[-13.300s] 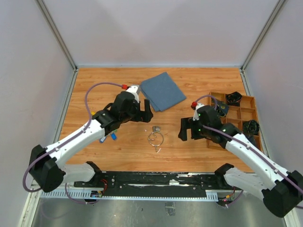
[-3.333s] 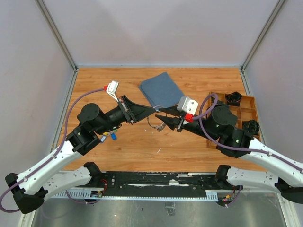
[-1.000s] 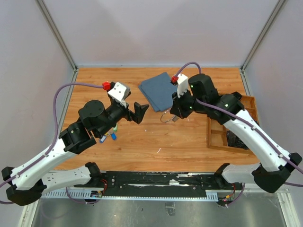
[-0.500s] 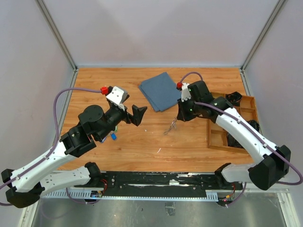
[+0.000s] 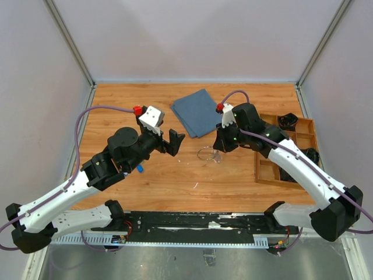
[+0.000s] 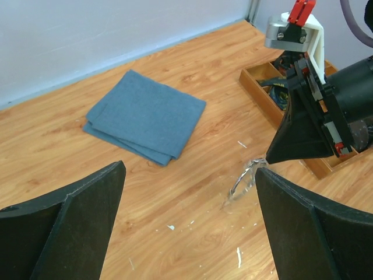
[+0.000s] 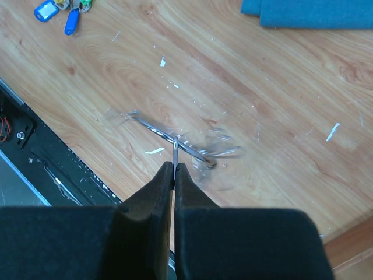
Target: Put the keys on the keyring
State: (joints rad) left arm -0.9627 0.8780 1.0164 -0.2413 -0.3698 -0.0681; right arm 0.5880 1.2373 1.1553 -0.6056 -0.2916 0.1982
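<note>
**Right pincer pinches the keyring, left pincer gapes beside it**

In the overhead view the right gripper [image 5: 216, 149] sits just right of centre, its jaws pressed together on the keyring [image 5: 206, 154], a thin silver wire loop that reaches out to the left of the fingertips over the wooden table [image 5: 116, 105]. The right wrist view shows the same grip from close up: the two dark fingers [image 7: 165, 175] meet at the lower middle of the frame with the ring's wire nipped between their tips, and the rest of the ring, blurred, stretches up and to either side against the boards. Whether the ring touches the table cannot be told.

The left gripper [image 5: 175, 140] hangs left of centre with its jaws spread wide and nothing between them. In its wrist view the ring dangles at centre right, under the tip of the right gripper.

The keys [image 5: 140, 168] lie in the lower left of the overhead view, partly hidden under the left arm; the right wrist view shows their blue tags in its upper left corner, well apart from the ring.

A folded blue cloth [image 5: 199, 112] lies above centre, and a wooden compartment tray [image 5: 303, 119] stands at the right edge
</note>
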